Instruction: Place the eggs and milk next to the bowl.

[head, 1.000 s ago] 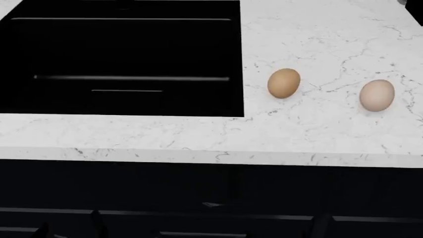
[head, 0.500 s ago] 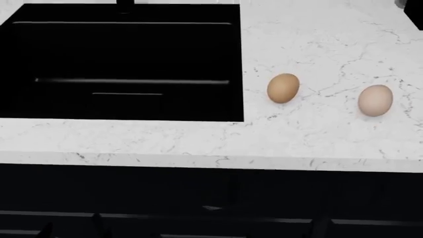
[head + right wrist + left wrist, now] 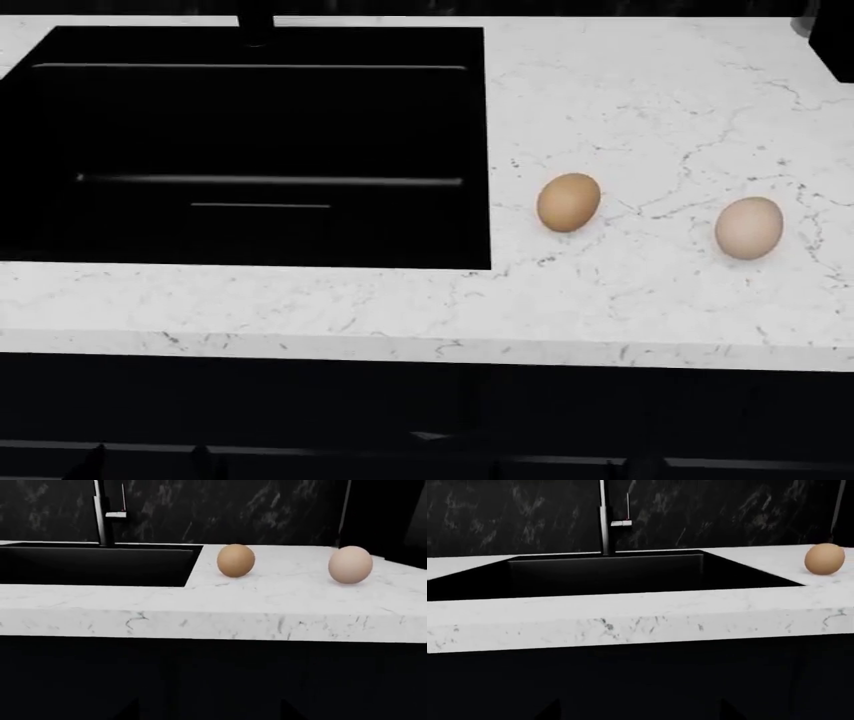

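White marbled bench (image 3: 641, 300) with a black sink (image 3: 254, 150). Tan egg (image 3: 569, 202) beside it, pale egg (image 3: 749, 228) further right (faucet (image 3: 604, 517) shows best from the wrists). Both hands' fingertips just visible, standing apart.

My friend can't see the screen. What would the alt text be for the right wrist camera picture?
Two eggs, a tan-brown egg and a paler pinkish egg, rest apart on a white marble countertop, seen from low in front of its edge. A black sink with a dark faucet sits beside the brown egg, against a dark wall.
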You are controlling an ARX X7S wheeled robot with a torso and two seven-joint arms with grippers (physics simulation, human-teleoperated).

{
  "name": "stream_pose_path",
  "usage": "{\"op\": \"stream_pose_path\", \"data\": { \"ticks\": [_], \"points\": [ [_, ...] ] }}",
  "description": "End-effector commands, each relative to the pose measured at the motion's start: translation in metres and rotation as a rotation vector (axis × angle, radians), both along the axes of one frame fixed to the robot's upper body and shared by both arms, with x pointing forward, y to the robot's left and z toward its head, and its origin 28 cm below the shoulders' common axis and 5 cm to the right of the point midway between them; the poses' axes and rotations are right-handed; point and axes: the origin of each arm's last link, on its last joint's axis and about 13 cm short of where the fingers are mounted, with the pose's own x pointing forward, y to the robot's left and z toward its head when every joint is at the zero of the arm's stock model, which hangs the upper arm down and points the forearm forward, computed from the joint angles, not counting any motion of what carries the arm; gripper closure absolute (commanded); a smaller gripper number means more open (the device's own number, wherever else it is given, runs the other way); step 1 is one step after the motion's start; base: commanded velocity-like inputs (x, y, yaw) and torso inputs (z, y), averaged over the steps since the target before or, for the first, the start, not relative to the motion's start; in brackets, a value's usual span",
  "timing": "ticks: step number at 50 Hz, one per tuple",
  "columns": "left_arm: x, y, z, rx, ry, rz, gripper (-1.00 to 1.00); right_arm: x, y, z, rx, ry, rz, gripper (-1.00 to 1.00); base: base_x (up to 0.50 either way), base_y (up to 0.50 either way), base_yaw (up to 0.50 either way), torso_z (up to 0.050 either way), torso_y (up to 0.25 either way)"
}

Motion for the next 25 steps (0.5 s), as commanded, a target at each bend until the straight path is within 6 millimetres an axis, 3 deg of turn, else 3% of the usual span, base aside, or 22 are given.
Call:
{"op": "stream_pose_path", "data": {
  "ticks": [1,9,18,20,25],
  "points": [
    [0.002,0.001,0.004,-0.001,-0.015,-0.002,-1.0,0.003,0.001,0.007,-0.006,-0.015,0.018,-1.0,0.0,0.0,0.0,0.05,0.0],
    [0.011,0.007,0.023,0.027,-0.094,0.016,-1.0,0.008,-0.002,0.024,-0.038,-0.054,0.025,-1.0,0.0,0.0,0.0,0.05,0.0],
    [0.033,0.018,0.064,0.059,-0.189,0.016,-1.0,0.019,-0.015,0.064,-0.111,-0.141,0.014,-1.0,0.0,0.0,0.0,0.049,0.002],
    [0.036,0.02,0.079,-0.089,-0.147,-0.033,-1.0,0.02,-0.018,0.071,-0.122,-0.155,0.01,-1.0,0.0,0.0,0.0,0.006,0.0],
    [0.046,0.025,0.103,-0.052,-0.205,-0.007,-1.0,0.026,-0.024,0.089,-0.177,-0.181,0.001,-1.0,0.0,0.0,0.0,0.0,0.0]
  ]
}}
